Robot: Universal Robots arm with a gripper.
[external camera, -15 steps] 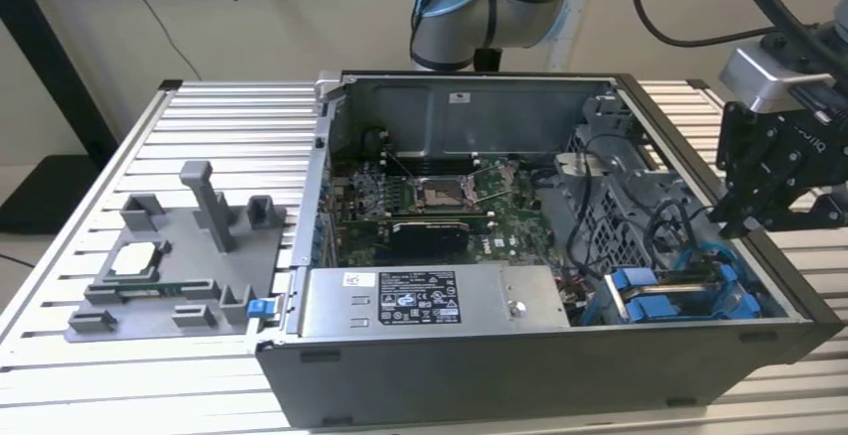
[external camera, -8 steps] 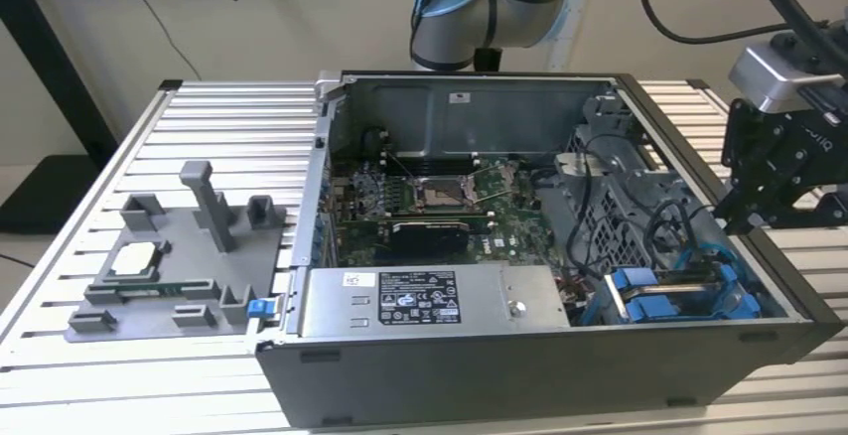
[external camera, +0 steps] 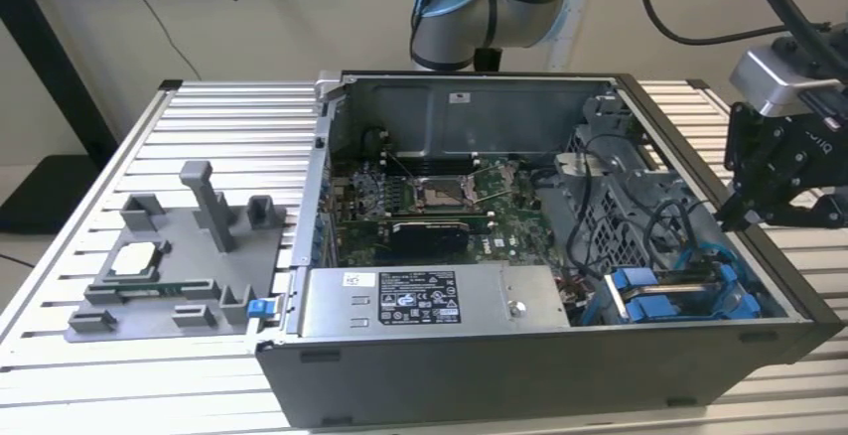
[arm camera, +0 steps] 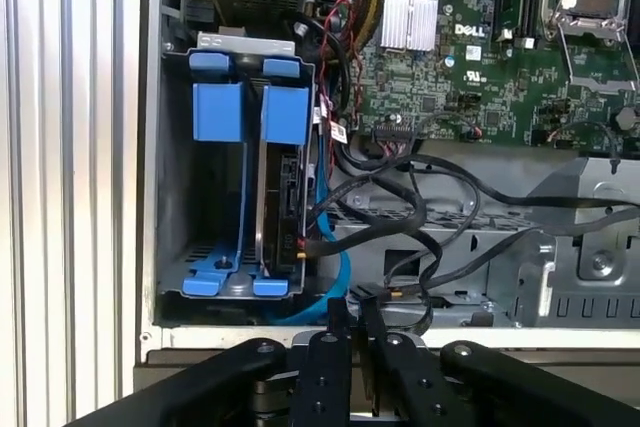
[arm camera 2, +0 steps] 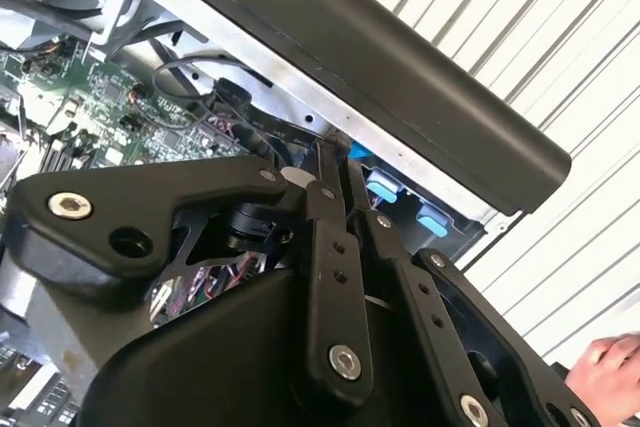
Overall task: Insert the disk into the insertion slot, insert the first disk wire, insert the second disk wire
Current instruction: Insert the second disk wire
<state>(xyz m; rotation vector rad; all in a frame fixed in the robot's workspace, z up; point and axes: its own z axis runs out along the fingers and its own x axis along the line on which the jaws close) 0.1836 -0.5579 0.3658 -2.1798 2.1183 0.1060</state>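
Note:
The disk (arm camera: 283, 197) stands on edge in its blue carrier (arm camera: 287, 112) inside the insertion slot (arm camera: 172, 207), a grey metal bay in a corner of the open computer case. In the exterior view the bay (external camera: 682, 294) lies at the case's near right. A blue cable (arm camera: 338, 247) and black wires (arm camera: 440, 197) loop beside the disk's rear edge. My gripper (arm camera: 350, 322) hovers over the case rim next to the bay with its black fingers pressed together. It shows in the exterior view (external camera: 737, 218) just outside the right wall, and in the second wrist view (arm camera 2: 335, 172).
A labelled grey power-supply box (external camera: 424, 299) sits beside the bay, with the motherboard (external camera: 438, 197) behind it. A grey fixture with a processor (external camera: 139, 261) lies on the slatted table at the exterior view's left. A person's hand (arm camera 2: 610, 372) rests on the table near the case.

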